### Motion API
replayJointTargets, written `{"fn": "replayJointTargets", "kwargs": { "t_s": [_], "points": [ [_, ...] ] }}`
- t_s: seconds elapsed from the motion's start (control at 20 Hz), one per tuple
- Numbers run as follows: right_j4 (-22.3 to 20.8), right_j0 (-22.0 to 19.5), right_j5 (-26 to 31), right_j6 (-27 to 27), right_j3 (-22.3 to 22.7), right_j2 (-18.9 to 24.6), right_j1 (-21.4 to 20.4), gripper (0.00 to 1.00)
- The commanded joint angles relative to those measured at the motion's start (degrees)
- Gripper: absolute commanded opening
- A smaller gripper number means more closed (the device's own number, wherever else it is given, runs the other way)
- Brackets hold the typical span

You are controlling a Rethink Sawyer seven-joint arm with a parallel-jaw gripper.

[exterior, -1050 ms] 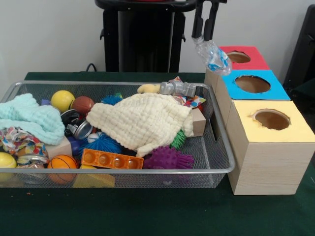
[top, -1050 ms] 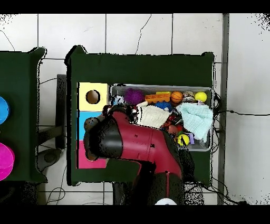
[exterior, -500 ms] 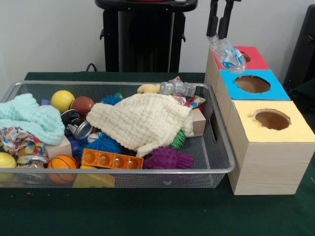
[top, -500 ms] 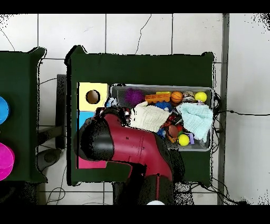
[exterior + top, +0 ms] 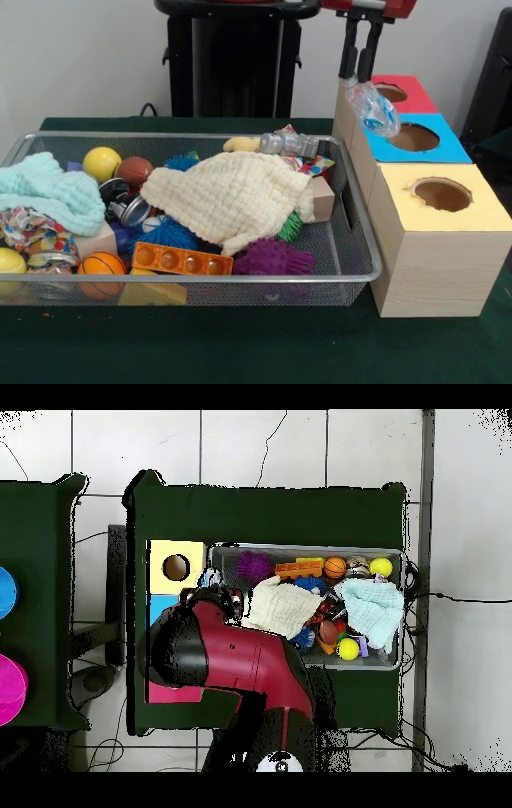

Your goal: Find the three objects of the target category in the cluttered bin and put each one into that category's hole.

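Clear crinkled plastic hangs from my gripper [image 5: 357, 78]: a small plastic bottle [image 5: 373, 107], pinched at its neck between my two narrow fingers so that its body dangles free and tilts away below them. I hold it by the neck because that is the one stiff part a thin grip can trust; the soft body would only buckle. It hangs by the row of boxes beside the wire bin's [image 5: 362, 264] right edge, its lower end beside the yellow box's edge, next to the bin, clear of the box tops as far as I can judge. The yellow box [image 5: 448, 232] stands at the near end of the row, close to my load. Holding high keeps the bottle from snagging on a box edge while I line it up with a hole. In the bin the cream cloth [image 5: 232, 196] lies over the middle, and I judge it may hide more bottles, so the search is not over.
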Motion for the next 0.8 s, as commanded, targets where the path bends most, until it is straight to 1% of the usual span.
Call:
{"fn": "replayJointTargets", "kwargs": {
  "t_s": [0.05, 0.35, 0.65, 0.8],
  "points": [
    [3.4, 1.4, -2.4, 18.6, 5.1, -1.0, 4.1, 0.00],
    [5.2, 3.7, -1.2, 19.1, 4.7, -2.9, 4.7, 0.00],
    [6.7, 5.3, -2.2, 19.5, 5.2, -3.1, 5.5, 0.00],
    [6.9, 5.7, -4.5, 19.8, 6.5, -2.7, 6.4, 0.00]
  ]
}}
